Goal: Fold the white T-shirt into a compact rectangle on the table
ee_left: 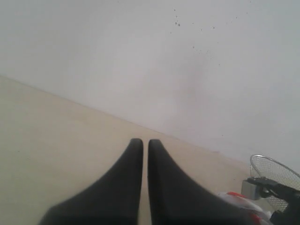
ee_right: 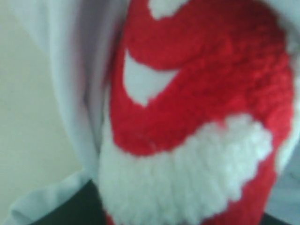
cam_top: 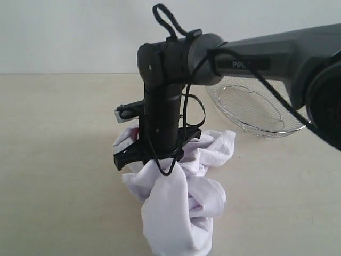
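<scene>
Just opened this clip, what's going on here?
The right hand is pushed down into the white T-shirt, which sits in a crumpled heap on the table. Its jaws are buried in cloth, and most likely have a grip. The left hand is shut and empty, away from the shirt. No fold has been made yet. A wire basket stands behind.

The tips of the right claw (cam_top: 153, 156) are buried in the white T-shirt (cam_top: 178, 213), itself cut off below
</scene>
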Robot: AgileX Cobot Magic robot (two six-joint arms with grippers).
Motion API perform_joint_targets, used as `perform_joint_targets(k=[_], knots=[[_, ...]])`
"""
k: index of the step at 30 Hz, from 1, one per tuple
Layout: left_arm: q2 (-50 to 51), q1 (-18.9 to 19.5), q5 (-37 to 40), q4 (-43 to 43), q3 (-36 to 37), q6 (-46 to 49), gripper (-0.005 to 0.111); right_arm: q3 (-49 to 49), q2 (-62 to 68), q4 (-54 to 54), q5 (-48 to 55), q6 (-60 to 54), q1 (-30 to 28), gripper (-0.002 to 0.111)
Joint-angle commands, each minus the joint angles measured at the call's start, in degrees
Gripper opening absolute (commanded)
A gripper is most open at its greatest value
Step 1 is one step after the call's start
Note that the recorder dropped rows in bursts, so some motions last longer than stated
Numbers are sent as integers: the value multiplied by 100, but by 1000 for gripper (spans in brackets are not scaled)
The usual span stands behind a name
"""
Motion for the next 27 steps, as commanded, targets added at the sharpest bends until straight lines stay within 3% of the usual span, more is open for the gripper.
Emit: perform_joint_targets(k=[1,7,9,11,15,16,19,23,27], knots=[[-20,19,23,-22,-30,-75,4,-33,48,49,-608,45,147,0],[-20,19,107,-22,-30,-74,4,-103,163,-6,-634,45,175,1],[-20,19,107,-22,-30,-74,4,-103,174,-21,-634,22,175,8],[-20,19,107,-22,-30,-74,4,-103,174,-21,-634,-3,175,25],[-20,19,107,-22,-30,-74,4,-186,174,-21,-538,57,175,71],[-20,19,107,-22,-30,-74,4,-243,174,-21,-435,126,175,75],[-20,19,107,-22,-30,-74,4,-646,164,-67,236,241,175,70],[-20,19,118,-22,-30,-74,4,-1312,-51,-63,236,204,175,56],[-20,19,118,-22,-30,-74,4,-1811,-414,-194,236,204,175,60]])
